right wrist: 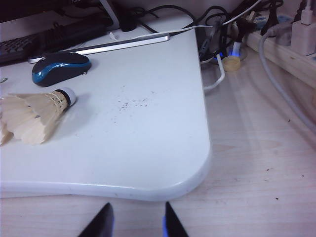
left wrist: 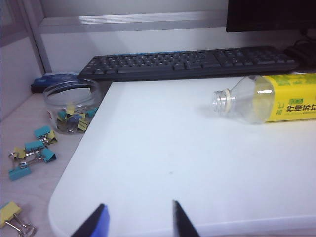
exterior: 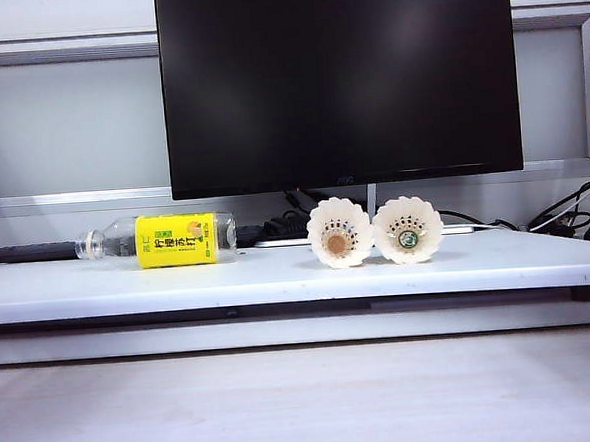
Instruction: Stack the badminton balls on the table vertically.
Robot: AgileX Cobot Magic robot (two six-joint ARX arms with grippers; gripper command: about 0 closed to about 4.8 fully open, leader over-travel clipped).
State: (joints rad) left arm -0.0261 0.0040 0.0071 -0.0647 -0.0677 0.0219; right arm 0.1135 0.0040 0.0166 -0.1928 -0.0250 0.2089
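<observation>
right wrist view | right gripper point(right wrist: 136, 217) parted | badminton balls point(right wrist: 34, 116) touching

White surface point(exterior: 278, 277), flat, thin-edged, corners rounded. Lying directly on it: two badminton balls point(exterior: 374, 231) on their sides, touching, open skirts toward the exterior camera; clear bottle point(exterior: 161, 239) with yellow label, on its side, well apart to their left. Beside one ball, a blue-black mouse point(right wrist: 61, 68). Scattered dark specks point(right wrist: 129, 102) near the right corner.

White shuttlecocks point(exterior: 374, 231) (cream skirts), white table point(exterior: 278, 277), yellow-labelled bottle point(exterior: 161, 240)
</observation>
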